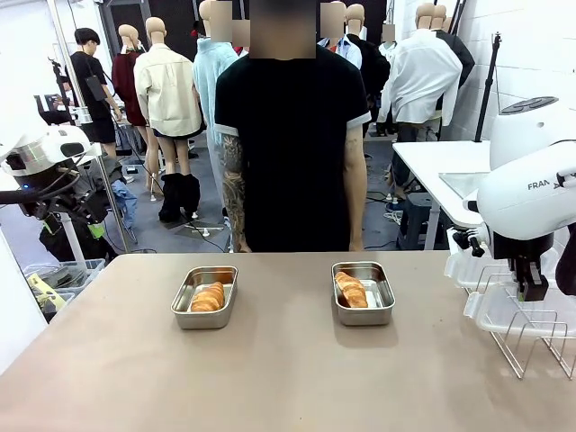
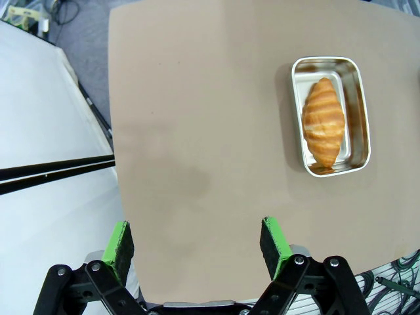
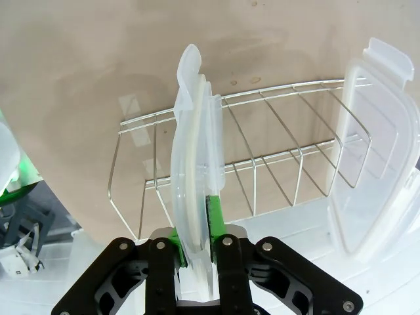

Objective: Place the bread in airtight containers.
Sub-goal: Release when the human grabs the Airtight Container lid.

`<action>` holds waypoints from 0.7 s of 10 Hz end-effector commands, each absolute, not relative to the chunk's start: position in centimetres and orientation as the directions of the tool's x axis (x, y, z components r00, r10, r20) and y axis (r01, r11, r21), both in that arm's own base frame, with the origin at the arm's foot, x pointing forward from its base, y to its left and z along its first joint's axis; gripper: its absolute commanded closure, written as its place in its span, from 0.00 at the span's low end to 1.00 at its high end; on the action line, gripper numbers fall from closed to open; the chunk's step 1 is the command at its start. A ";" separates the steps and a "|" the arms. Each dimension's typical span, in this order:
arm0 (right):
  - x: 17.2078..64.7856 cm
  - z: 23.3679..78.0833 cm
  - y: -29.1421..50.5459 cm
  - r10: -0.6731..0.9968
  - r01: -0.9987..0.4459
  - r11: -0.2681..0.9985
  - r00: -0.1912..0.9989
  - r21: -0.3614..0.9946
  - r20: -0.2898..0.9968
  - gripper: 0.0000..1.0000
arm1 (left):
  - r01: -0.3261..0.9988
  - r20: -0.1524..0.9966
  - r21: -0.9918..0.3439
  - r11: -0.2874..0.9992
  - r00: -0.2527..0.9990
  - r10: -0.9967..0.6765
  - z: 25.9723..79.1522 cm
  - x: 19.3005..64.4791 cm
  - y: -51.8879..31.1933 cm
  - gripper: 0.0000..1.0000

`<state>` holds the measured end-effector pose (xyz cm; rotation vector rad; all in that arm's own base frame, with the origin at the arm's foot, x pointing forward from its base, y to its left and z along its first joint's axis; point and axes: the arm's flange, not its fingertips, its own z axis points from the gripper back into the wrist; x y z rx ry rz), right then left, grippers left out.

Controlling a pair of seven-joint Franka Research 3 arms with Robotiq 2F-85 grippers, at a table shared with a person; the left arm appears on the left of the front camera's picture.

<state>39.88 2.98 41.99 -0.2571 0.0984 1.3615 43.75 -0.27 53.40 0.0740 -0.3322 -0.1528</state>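
The left pincer (image 2: 195, 231) is hanging with its green pads wide apart, gripping nothing, above the bare surface (image 2: 197, 98). Well ahead of it and off to one side, the left pan (image 2: 365, 118) is sitting lidless with a roll (image 2: 323, 121) lying lengthwise inside. The right pincer (image 3: 195, 220) is clamping tight on a clear lid (image 3: 191, 131), holding it edge-on and upright. Just beyond that pincer the wire rack (image 3: 262, 164) is standing, and a second lid (image 3: 374, 151) is leaning in it, beside the held one but apart from it. Well off to the right pincer's side, the right pan (image 1: 363, 317) is holding the other roll (image 1: 351, 289), also uncovered. A person (image 1: 292, 135) is standing behind both pans.
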 end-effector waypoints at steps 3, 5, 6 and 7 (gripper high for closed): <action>37.2 46.5 5.3 0.925 -0.952 0.265 0.296 -0.152 -0.239 1.00 | 0.134 0.330 0.094 0.987 0.931 -0.158 53.5 43.8 -0.1 0.00; 35.0 52.1 8.2 0.912 -0.937 0.276 0.325 -0.214 -0.251 1.00 | 0.134 0.330 0.094 0.987 0.931 -0.158 53.5 43.8 -0.1 0.00; 35.0 54.7 9.4 0.900 -0.921 0.313 0.366 -0.234 -0.238 1.00 | 0.134 0.330 0.094 0.987 0.931 -0.158 53.5 43.8 -0.1 0.00; 35.1 57.5 10.5 0.895 -0.904 0.351 0.400 -0.244 -0.197 1.00 | 0.134 0.330 0.094 0.987 0.931 -0.158 53.5 43.8 -0.1 0.00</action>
